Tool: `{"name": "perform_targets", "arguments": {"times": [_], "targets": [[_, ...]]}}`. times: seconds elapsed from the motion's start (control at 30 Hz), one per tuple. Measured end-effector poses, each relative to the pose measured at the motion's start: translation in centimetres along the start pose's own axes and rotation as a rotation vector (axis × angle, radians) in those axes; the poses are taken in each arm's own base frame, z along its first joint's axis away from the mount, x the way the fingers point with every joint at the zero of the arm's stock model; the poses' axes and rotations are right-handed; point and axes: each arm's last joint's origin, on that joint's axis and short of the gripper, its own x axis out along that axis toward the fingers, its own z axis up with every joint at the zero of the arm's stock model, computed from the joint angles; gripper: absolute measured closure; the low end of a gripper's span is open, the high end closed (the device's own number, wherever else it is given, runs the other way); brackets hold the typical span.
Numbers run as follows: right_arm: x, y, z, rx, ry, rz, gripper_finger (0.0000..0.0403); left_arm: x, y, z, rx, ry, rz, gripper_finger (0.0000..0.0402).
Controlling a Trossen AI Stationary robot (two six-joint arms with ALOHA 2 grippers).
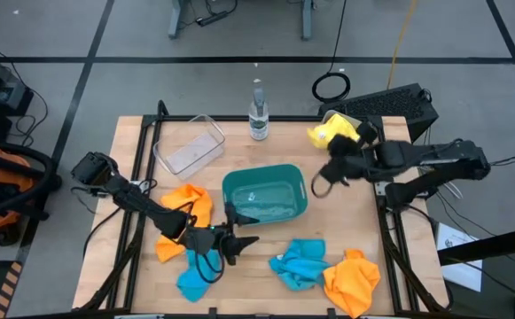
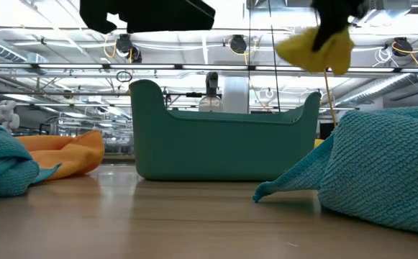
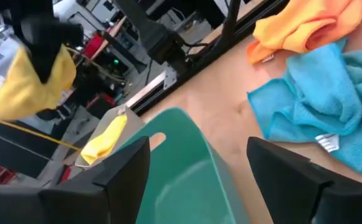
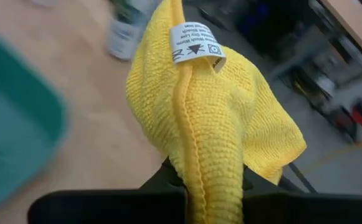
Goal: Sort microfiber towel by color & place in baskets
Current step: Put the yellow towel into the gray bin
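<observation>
My right gripper [image 1: 335,143] is above the table's far right part, shut on a yellow towel [image 2: 316,47]. My left gripper [image 1: 244,244] is open at the near left corner of the teal basket [image 1: 264,195], with its fingers on either side of the basket's rim [image 3: 181,124] in the left wrist view. It touches nothing. The clear basket [image 1: 189,144] stands at the far left. Orange towels [image 1: 186,208] [image 1: 353,279] and blue towels [image 1: 297,261] [image 1: 195,279] lie crumpled on the table. A second yellow cloth [image 3: 106,137] lies at the far right edge. The pale grey basket does not show plainly. My right gripper pinches a bunched fold of the yellow towel [image 4: 209,186] between its two fingers [image 4: 162,180], several layers thick. The towel's white label [image 4: 196,46] is at its free end. In the low view the towel hangs below the gripper, lifted clear of the table.
A clear bottle [image 1: 257,111] stands at the far edge between the clear basket and my right gripper. A dark frame rail [image 1: 390,230] runs along the table's right side. Bare wood shows between the teal basket and the far edge.
</observation>
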Motion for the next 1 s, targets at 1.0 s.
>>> {"name": "perform_targets", "arguments": {"times": [1.0], "targets": [[16.8, -6.7, -12.0, 0.405, 0.144, 0.052, 0.0387, -7.8, 5.2, 0.9, -0.378, -0.036, -0.083, 0.013]]}}
